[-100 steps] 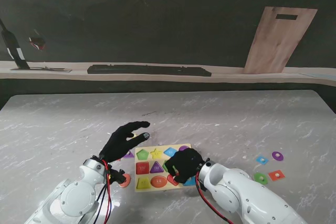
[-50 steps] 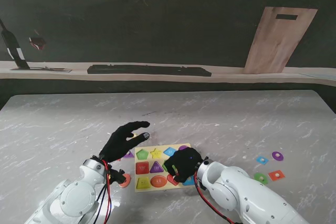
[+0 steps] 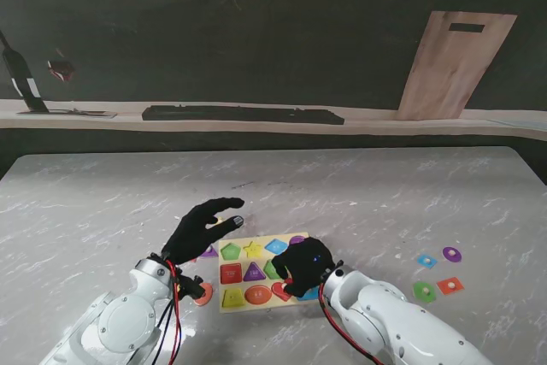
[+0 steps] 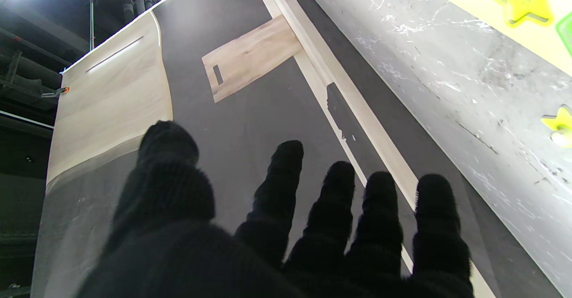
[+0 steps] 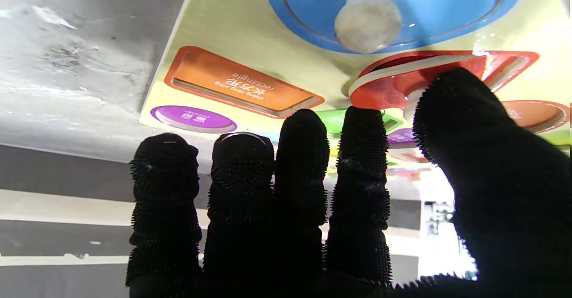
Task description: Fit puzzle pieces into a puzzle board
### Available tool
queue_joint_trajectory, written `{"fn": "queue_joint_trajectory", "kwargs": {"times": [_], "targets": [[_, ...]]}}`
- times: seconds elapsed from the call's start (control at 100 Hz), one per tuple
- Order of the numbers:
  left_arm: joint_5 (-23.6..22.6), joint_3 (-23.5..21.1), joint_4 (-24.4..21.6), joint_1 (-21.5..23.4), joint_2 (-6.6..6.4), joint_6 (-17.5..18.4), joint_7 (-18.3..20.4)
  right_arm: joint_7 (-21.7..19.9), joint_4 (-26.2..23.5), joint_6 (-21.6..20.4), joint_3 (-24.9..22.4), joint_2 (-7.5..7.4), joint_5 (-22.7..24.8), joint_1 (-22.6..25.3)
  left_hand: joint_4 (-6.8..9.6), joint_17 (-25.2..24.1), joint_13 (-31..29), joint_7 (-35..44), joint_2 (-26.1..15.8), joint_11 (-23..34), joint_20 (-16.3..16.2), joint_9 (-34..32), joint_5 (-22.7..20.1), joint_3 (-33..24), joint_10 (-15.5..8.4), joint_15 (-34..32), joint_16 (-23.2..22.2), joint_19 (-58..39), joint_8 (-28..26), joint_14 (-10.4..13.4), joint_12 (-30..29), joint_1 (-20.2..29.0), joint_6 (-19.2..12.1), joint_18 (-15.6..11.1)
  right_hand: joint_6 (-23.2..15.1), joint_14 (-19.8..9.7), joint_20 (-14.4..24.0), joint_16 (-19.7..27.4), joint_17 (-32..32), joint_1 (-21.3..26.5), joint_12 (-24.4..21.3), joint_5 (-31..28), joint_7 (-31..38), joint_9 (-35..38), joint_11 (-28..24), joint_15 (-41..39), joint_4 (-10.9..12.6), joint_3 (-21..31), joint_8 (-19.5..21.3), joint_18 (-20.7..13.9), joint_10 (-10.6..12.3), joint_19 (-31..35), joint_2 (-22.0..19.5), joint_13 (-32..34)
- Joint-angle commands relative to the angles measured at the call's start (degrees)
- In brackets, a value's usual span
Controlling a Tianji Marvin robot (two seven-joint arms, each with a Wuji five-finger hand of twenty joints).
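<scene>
Right hand [image 3: 304,266]: positioned over the right part of the puzzle board [image 3: 242,286], fingers curled downward. In the right wrist view the thumb and the adjacent fingertip [image 5: 363,128] contact a red puzzle piece [image 5: 393,86], which sits tilted with one edge raised out of its recess. Whether the hand grips the piece or only presses on it cannot be told. The other three fingers lie side by side, not touching the piece.

Left hand [image 3: 198,226]: raised just off the board's left edge, fingers extended and spread, holding nothing. The left wrist view confirms all five fingers [image 4: 286,186] apart with no object between them.

Puzzle board: yellow, lying flat on the marble table [image 3: 102,203] between the two forearms, near me. Empty recesses visible include a green pentagon [image 3: 231,251], a yellow star [image 3: 254,250], a blue diamond [image 3: 276,246], a red square [image 3: 232,273], a purple triangle [image 3: 255,273] and an orange oval [image 3: 258,295]. In the right wrist view a blue piece with a white knob [image 5: 368,16] is seated; an orange rectangle [image 5: 237,86] and a purple oval [image 5: 192,117] are also empty recesses.

Loose pieces: an orange round piece [image 3: 203,294] lies just beside the board's left edge, partly hidden by the left wrist. Four more lie well apart to the right: blue [image 3: 426,260], purple [image 3: 451,254], green [image 3: 424,291] and red [image 3: 449,285].
</scene>
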State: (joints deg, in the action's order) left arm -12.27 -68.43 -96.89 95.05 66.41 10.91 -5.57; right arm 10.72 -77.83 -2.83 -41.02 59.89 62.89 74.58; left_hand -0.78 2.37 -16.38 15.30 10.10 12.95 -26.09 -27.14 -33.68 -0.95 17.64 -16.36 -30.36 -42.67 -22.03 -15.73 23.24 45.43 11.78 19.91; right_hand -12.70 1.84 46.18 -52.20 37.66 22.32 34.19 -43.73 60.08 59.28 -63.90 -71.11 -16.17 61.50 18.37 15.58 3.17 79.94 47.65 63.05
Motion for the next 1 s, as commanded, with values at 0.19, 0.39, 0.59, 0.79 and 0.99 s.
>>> {"fn": "queue_joint_trajectory", "kwargs": {"times": [0.19,0.39,0.59,0.79,0.99], "targets": [[-0.03,0.05,0.01,-0.01,0.11,-0.09,0.09,-1.5,1.39,-2.99,0.25,-0.67,0.26,1.42,-0.8,-0.62,-1.54,-0.83,-1.47,-0.57,-0.83,0.06,-1.36,1.76,-0.92,1.08,-0.36,-0.03,0.27,1.04,-0.55,0.53,-1.47,0.47,-4.06,-0.19,0.47,0.36,-0.35,7.83,-1.14,-4.56,0.56,0.91,-0.7,-0.62,1.93,1.75,-0.94,1.45,0.15,1.69,-0.73,0.77],[-0.14,0.02,-0.01,0.0,0.13,-0.15,-0.02,-3.94,0.33,-5.67,-0.92,-1.09,0.25,1.93,-0.81,-0.64,-1.5,-0.85,-1.44,-0.6,-0.8,0.08,-1.42,1.77,-0.84,1.09,-0.36,-0.02,0.27,1.06,-0.56,0.56,-1.53,0.54,-4.84,-0.31,-0.26,0.74,-2.63,9.05,-1.9,-2.63,-0.28,-1.85,0.46,1.42,1.87,1.3,-1.29,0.56,0.0,-0.39,-2.19,-2.05],[-0.32,-0.05,-0.05,0.06,0.14,-0.06,-0.16,-3.71,1.39,-8.75,-0.91,-1.1,-0.61,1.2,-0.81,-0.68,-1.49,-0.89,-1.48,-0.61,-0.77,0.07,-1.43,1.78,-0.9,1.1,-0.34,0.02,0.27,0.97,-0.56,0.55,-1.49,0.57,-5.72,-0.25,-0.71,0.72,-4.74,10.95,-2.01,-2.36,-0.38,-3.82,1.77,3.45,2.22,-0.05,-0.96,-0.04,-0.1,-2.6,-7.0,-4.19],[-0.28,-0.03,-0.04,0.03,0.13,-0.13,-0.12,-2.13,2.63,-9.9,-0.21,-0.95,-1.05,0.42,-0.82,-0.6,-1.5,-0.92,-1.59,-0.6,-0.78,0.11,-1.35,1.78,-0.98,1.12,-0.32,-0.03,0.28,1.11,-0.56,0.53,-1.55,0.49,-7.39,-0.63,-0.72,0.74,-4.86,11.51,-2.12,-2.33,0.0,-4.21,1.88,3.85,2.31,-0.76,-0.21,-0.41,0.05,-2.87,-8.25,-4.57],[-0.34,-0.04,-0.05,0.06,0.13,-0.04,-0.15,-3.6,2.98,-8.67,0.68,-0.92,-1.72,-0.33,-0.83,-0.61,-1.51,-0.86,-1.58,-0.54,-0.78,0.05,-1.41,1.81,-1.07,1.14,-0.3,-0.04,0.26,1.16,-0.56,0.5,-1.64,0.47,-7.63,-0.06,-0.7,0.67,-5.27,12.22,-2.15,-1.97,-0.61,-4.4,2.03,3.97,2.33,-1.22,-0.46,-0.15,-0.51,-3.11,-8.58,-4.84]]}}
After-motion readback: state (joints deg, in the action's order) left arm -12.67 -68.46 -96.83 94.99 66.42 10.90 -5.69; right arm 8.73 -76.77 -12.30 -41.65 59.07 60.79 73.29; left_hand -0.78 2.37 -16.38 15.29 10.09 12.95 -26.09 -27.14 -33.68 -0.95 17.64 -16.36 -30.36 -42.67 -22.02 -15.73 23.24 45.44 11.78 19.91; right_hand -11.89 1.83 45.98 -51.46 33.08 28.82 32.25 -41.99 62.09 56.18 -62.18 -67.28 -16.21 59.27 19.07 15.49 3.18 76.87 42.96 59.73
